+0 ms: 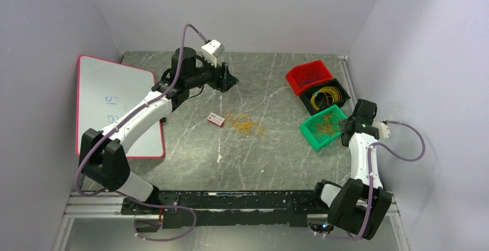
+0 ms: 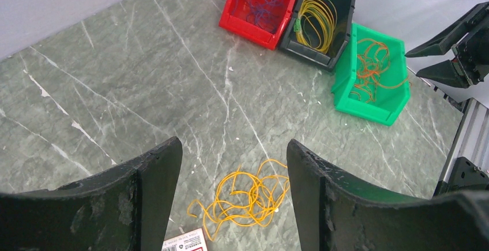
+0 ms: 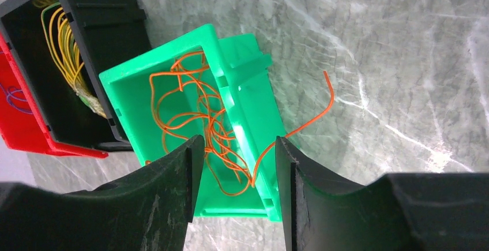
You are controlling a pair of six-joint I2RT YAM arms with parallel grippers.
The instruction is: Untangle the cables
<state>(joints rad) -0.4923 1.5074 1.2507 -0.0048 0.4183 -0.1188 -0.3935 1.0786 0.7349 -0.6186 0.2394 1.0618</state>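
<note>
Top external, whiteboard (image 1: 115, 104) left, small box (image 1: 215, 119) beside cables (image 1: 245, 124), green bin (image 1: 311, 137) right

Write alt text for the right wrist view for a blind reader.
A green plastic bin holds a tangle of thin orange wires, one strand trailing over its rim onto the grey marbled table. The right arm's black end effector hovers above it, open and empty. A black bin of yellow wires and a red bin sit at left.

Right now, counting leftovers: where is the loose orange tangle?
Top view: the orange tangle lies mid-table, just right of the small card, left of the green bin.
</note>
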